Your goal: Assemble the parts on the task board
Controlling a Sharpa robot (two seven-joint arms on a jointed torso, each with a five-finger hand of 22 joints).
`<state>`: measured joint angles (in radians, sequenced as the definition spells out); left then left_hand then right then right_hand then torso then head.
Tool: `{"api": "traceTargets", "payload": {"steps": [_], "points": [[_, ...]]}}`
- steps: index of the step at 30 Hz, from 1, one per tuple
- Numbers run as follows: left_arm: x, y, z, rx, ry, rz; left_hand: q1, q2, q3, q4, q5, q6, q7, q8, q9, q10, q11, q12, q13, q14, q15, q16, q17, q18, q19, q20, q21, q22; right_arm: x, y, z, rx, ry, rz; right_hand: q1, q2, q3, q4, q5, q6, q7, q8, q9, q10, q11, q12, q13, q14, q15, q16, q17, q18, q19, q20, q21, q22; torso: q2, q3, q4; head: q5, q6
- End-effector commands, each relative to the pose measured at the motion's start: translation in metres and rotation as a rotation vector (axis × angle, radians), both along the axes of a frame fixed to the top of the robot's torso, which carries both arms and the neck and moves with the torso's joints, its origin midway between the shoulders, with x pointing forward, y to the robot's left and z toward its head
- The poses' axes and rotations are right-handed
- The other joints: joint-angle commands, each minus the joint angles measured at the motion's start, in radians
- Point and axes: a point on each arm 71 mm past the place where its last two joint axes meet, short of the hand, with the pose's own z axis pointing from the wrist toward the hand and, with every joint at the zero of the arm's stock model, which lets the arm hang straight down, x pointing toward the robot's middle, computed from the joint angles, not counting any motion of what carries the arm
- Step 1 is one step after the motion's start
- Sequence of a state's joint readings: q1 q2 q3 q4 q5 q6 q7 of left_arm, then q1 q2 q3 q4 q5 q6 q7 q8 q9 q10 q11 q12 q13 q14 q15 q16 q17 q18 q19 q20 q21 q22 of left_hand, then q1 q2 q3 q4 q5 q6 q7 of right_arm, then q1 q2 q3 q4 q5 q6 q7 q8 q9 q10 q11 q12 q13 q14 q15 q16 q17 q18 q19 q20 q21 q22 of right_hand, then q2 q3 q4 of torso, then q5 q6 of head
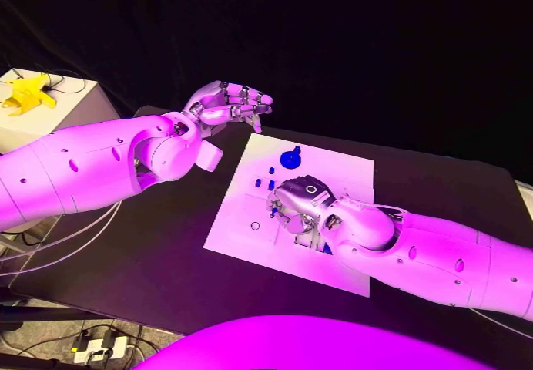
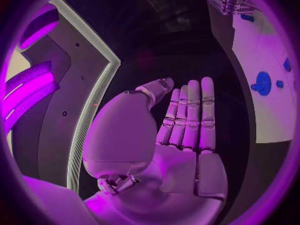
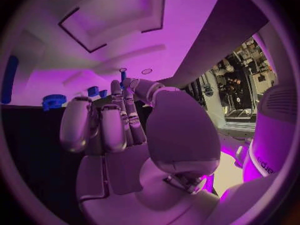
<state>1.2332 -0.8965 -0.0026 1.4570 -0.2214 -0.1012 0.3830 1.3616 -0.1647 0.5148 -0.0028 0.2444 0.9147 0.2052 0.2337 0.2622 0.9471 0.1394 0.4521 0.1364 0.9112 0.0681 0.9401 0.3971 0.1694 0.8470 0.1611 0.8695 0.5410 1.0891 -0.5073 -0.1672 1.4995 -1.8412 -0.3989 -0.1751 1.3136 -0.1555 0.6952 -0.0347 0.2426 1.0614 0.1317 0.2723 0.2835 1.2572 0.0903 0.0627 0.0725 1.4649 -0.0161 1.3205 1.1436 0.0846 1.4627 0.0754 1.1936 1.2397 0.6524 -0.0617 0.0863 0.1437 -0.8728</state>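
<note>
my right hand (image 1: 298, 206) is down over the middle of the task board (image 1: 339, 166), fingers reaching toward the board face; in the right wrist view the thumb and a fingertip (image 3: 127, 83) look pressed together on a small blue peg (image 3: 123, 74), so i judge i'm pinching that part, tho it's tiny and i can't be fully sure. my left hand (image 1: 228, 104) is lifted off past the board's far-left corner, holding nothing; the left wrist view shows its fingers (image 2: 189, 116) straight and side by side, palm bare. other parts stay on the board: a blue gear (image 1: 289, 159) near the far edge, small blue pegs (image 1: 264, 183) just beside my right hand, plus a pale rectangle with dark corner outlines on the board. risks: the peg is small and my own fingers hide its tip from the head view, so i could miss the hole or set it tilted and jam it; too light a pinch and it slips out and rolls; my knuckles are close to the loose pegs and could knock them; pressing hard could slide the board since nothing visibly holds it. surface is a black table (image 1: 166, 231), matte, w/ cables (image 1: 67, 239) hanging off its left side; a white box (image 1: 67, 96) w/ a yellow thing (image 1: 28, 94) on top sits far left; backdrop is dark.
</note>
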Motion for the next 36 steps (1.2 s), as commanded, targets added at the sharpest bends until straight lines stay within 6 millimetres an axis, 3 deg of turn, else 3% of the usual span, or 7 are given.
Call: {"api": "traceTargets", "payload": {"steps": [1,7,26,36], "points": [[0.0,-0.002,0.001,-0.01,0.003,-0.01,-0.003,0.0,-0.005,0.001,0.003,-0.008,-0.002,-0.004,-0.001,-0.008,0.001,-0.003,-0.001,0.001,0.006,-0.006,-0.001,0.014,-0.001,0.005,-0.003,-0.001,-0.002,0.002,-0.002,-0.028,-0.004,0.011,-0.003,0.008,0.006,0.0,0.002,0.005,0.004,0.006,0.001,0.033,-0.028,0.003,0.001,0.036,-0.008,0.004,-0.001,-0.002,0.013,-0.006,-0.006,-0.001,0.0,0.0003,-0.0011,0.0,0.0],[0.0,-0.002,0.001,-0.005,0.002,-0.01,-0.003,0.0,-0.006,0.002,0.003,-0.009,-0.001,-0.004,-0.001,-0.009,0.001,-0.002,-0.001,0.001,0.006,-0.006,-0.002,0.014,0.0,0.005,-0.005,-0.002,-0.003,0.004,-0.005,-0.034,0.0,0.014,-0.003,0.008,0.006,0.0,0.002,0.005,0.004,0.006,0.001,0.033,-0.028,0.003,0.001,0.036,-0.008,0.004,-0.001,-0.002,0.013,-0.006,-0.006,-0.001,0.0,0.0002,0.0015,-0.001,0.0],[-0.001,-0.002,0.001,0.004,-0.001,-0.014,-0.002,0.001,-0.006,0.002,0.003,-0.01,-0.001,-0.004,-0.002,-0.011,0.002,-0.002,-0.001,0.0,0.006,-0.007,-0.002,0.014,0.001,0.005,-0.006,-0.003,0.0,0.006,-0.012,-0.076,0.005,0.003,-0.003,0.008,0.007,0.0,0.004,0.004,0.004,0.006,0.003,0.032,-0.028,0.002,0.0,0.035,-0.008,0.002,-0.006,-0.001,0.012,-0.005,-0.01,-0.005,-0.001,-0.0012,0.0001,0.006,0.0],[-0.001,-0.002,0.0,0.005,0.002,-0.017,-0.002,0.001,-0.006,0.002,0.003,-0.01,-0.001,-0.004,-0.002,-0.011,0.002,-0.002,-0.001,0.0,0.006,-0.007,-0.002,0.014,0.001,0.005,-0.006,-0.003,0.0,0.006,-0.014,-0.087,-0.006,0.002,-0.004,0.008,0.008,-0.001,0.004,0.003,0.004,0.006,0.003,0.031,-0.027,0.001,0.0,0.034,-0.008,0.001,-0.007,-0.001,0.011,-0.005,-0.012,-0.006,-0.001,0.0,-0.0009,0.007,0.0]]}}
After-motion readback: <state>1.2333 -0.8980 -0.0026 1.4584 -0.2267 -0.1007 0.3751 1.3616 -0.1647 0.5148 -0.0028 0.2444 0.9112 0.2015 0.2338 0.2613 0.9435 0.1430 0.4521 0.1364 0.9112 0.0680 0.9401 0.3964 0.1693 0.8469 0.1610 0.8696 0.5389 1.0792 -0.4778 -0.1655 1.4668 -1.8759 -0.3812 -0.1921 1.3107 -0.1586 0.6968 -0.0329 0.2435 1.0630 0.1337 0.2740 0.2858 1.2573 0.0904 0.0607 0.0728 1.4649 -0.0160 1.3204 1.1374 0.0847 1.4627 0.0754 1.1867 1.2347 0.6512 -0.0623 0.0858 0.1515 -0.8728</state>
